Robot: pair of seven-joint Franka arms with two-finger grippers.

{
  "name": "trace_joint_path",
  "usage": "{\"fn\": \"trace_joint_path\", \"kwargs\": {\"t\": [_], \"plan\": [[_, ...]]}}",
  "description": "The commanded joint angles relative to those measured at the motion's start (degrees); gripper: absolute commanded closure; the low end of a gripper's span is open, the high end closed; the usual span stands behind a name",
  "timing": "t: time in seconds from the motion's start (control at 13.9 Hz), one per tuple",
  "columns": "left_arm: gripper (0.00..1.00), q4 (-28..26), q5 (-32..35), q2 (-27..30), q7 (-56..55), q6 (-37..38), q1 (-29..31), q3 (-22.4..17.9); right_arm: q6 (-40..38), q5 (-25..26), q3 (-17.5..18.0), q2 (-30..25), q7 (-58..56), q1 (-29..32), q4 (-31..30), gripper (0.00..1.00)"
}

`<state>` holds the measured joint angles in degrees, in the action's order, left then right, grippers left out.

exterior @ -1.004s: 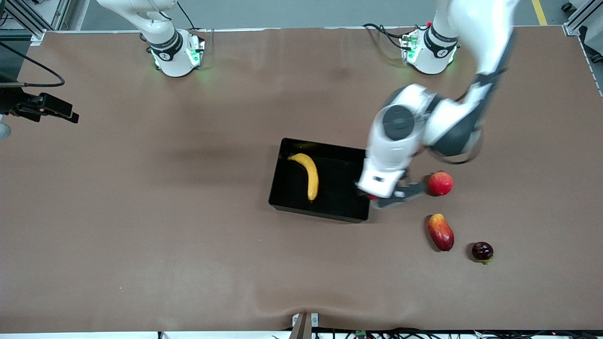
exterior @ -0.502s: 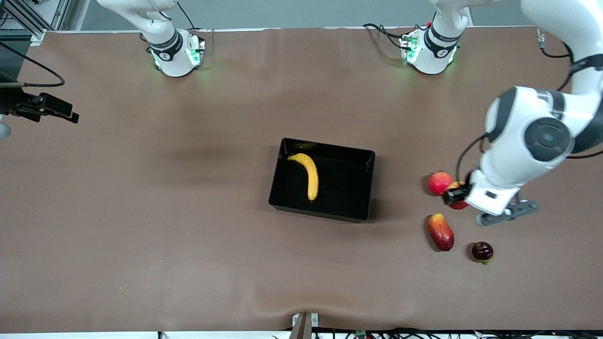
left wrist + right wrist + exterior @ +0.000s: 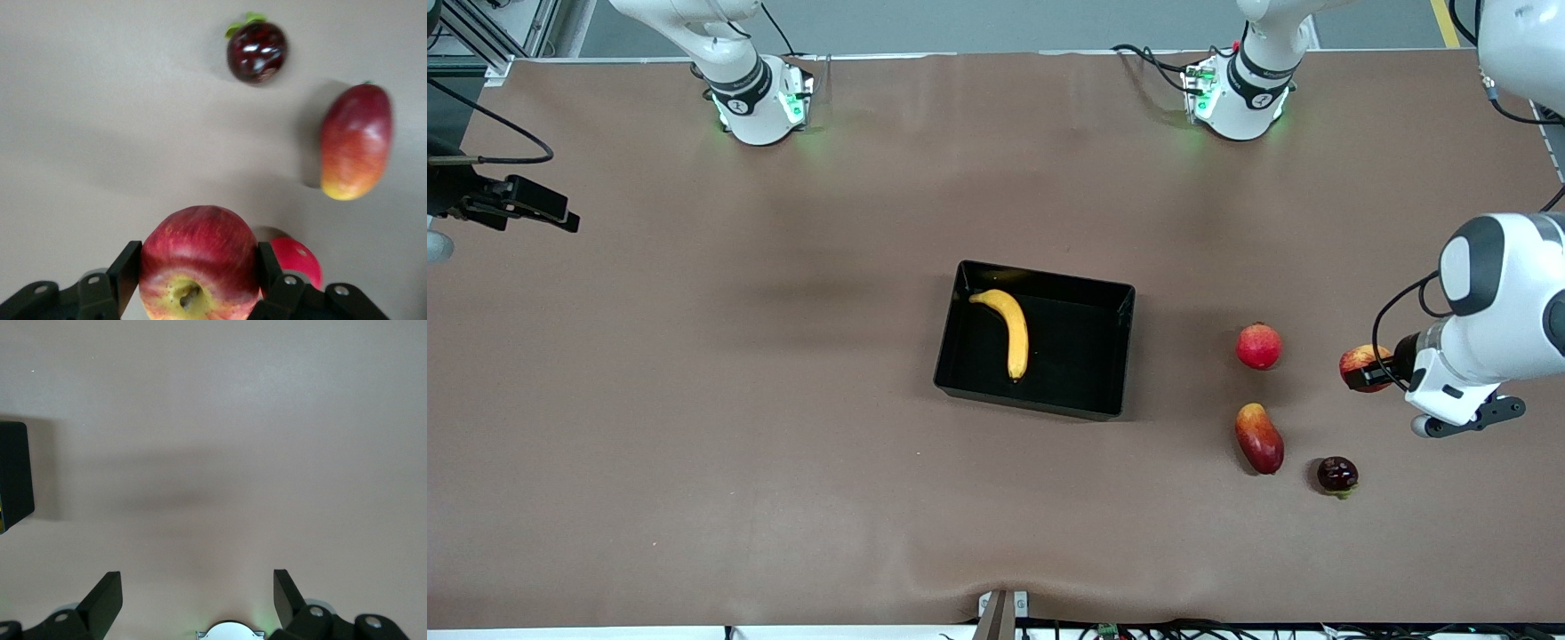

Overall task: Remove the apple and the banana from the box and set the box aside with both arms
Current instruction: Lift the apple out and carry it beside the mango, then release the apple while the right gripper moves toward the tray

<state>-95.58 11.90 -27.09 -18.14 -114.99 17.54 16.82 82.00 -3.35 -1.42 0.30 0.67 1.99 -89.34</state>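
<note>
A small red apple (image 3: 1356,360) with yellowish streaks hangs in my left gripper (image 3: 1368,375), which is shut on it above bare table at the left arm's end. In the left wrist view the apple (image 3: 199,257) fills the gap in that gripper (image 3: 199,270), a black finger (image 3: 125,270) pressed against each side. The yellow banana (image 3: 1012,331) lies in the black box (image 3: 1123,307) at mid-table. My right gripper (image 3: 198,600) is open over bare table near its base, with a corner of the box (image 3: 13,473) in its wrist view.
Between the box and the held apple lie a plain red round fruit (image 3: 1258,346), a red-yellow mango (image 3: 1259,437) and a small dark fruit (image 3: 1337,474). The left wrist view shows the dark fruit (image 3: 257,51), the mango (image 3: 355,142) and the red fruit (image 3: 301,261) below.
My left arm has swung from the box's edge past the red round fruit toward its own end of the table, carrying the apple. The right arm has not moved.
</note>
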Motion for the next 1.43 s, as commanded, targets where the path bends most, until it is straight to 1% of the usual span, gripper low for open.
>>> {"fn": "trace_joint_path", "kwargs": {"t": [0.0,0.22,0.36,0.5,0.57,0.65,0.72,0.79,0.86,0.93,1.0,1.15,1.29,1.36], "plan": [[1.0,-3.3,0.3,-1.6,0.4,-4.8,1.9,0.3,-0.2,0.0,0.3,0.0,0.9,-0.6,0.1,0.0],[1.0,-3.8,0.4,-5.6,1.8,-8.5,3.9,0.1,-0.3,-0.2,0.4,0.6,1.0,-1.3,0.0,0.0],[1.0,-5.8,0.7,-6.4,2.1,-11.0,4.2,0.1,0.1,-0.2,0.3,1.6,1.0,-2.2,0.1,0.0],[1.0,-7.1,5.6,-7.4,1.8,-12.8,4.4,0.1,0.5,-0.1,0.3,2.4,3.6,-3.1,0.1,0.0],[0.98,-7.2,5.8,-7.9,1.6,-13.2,4.7,0.1,0.6,0.3,0.3,2.9,6.3,-4.2,0.1,0.0],[0.68,-7.2,5.8,-7.9,1.0,-13.2,4.9,0.2,1.1,0.4,0.3,3.9,8.6,-5.4,0.1,0.0],[0.21,-7.2,5.8,-7.6,0.9,-12.9,4.7,0.3,1.4,0.6,0.3,4.7,9.9,-6.1,0.2,0.0],[0.0,-7.3,5.8,-6.4,0.8,-12.1,4.4,0.8,1.4,0.8,0.3,5.1,10.5,-6.4,0.2,0.0],[0.0,-7.3,5.8,-3.6,0.7,-9.1,3.7,1.6,1.0,0.9,0.4,5.6,10.7,-7.3,0.2,0.0],[0.0,-7.1,5.8,-0.6,0.6,-4.4,3.4,3.6,0.9,0.9,0.3,6.3,10.8,-7.9,0.2,0.0],[0.0,-6.7,5.2,2.4,-1.0,-0.4,3.4,6.5,0.9,1.0,0.4,7.5,10.9,-8.6,0.2,0.0],[0.0,-6.1,5.1,6.0,-9.1,4.6,3.4,15.0,0.7,0.9,0.4,9.1,10.9,-9.7,0.2,0.0],[0.0,-5.1,5.2,5.4,-16.9,5.7,3.1,23.7,0.6,0.8,0.4,10.2,11.0,-9.7,0.1,0.0],[0.0,-4.4,5.4,4.2,-18.3,5.2,2.2,27.1,0.8,0.7,0.4,10.6,11.1,-9.7,0.2,0.0]]}}
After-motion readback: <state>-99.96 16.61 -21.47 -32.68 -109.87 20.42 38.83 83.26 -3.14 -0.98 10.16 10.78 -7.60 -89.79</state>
